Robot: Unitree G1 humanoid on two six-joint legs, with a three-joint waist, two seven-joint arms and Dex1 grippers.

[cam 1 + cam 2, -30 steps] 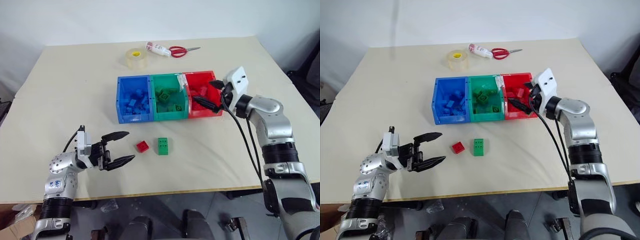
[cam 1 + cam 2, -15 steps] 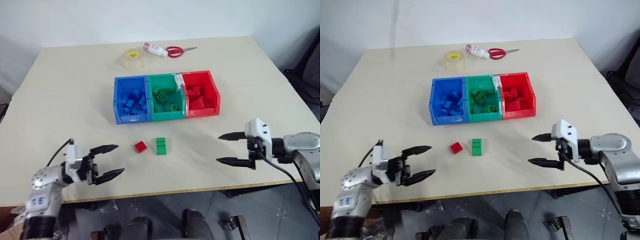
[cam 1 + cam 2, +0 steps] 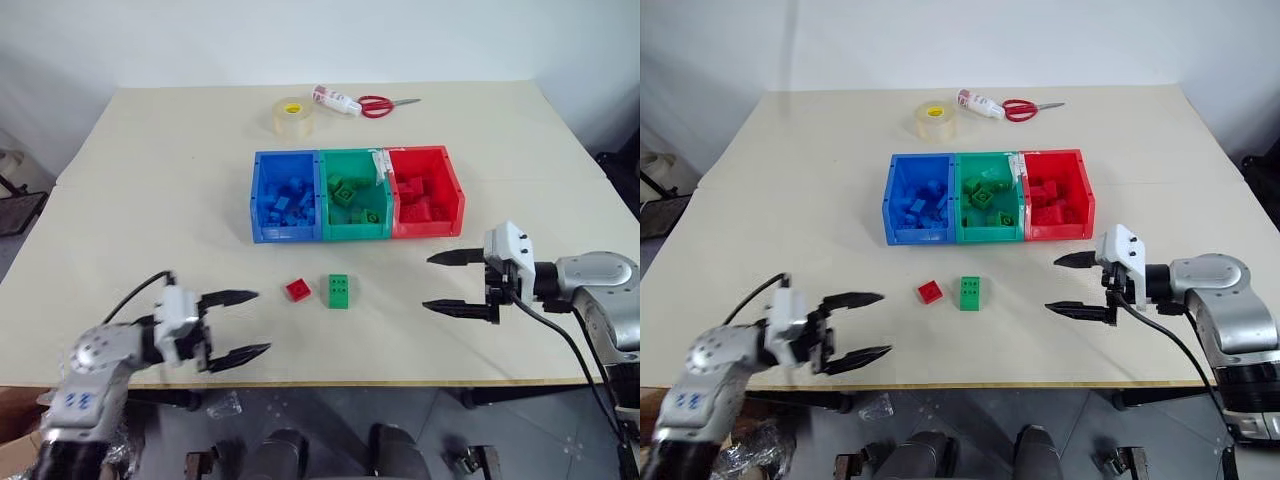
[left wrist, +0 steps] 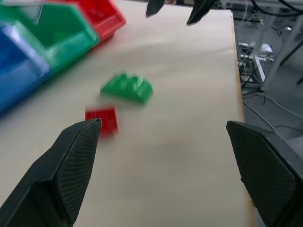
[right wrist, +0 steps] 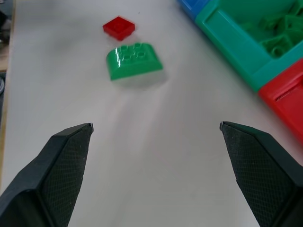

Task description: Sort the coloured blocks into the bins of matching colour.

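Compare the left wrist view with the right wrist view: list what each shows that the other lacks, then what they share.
Left wrist view alone: the right gripper across the table, open, and the floor clutter beyond the table edge.

Right wrist view alone: loose green blocks inside the green bin.

Both: the red block and green block on the table, the blue bin, the green bin, the red bin, and that arm's own open fingers.

Beige table, white wall behind, grey floor below.
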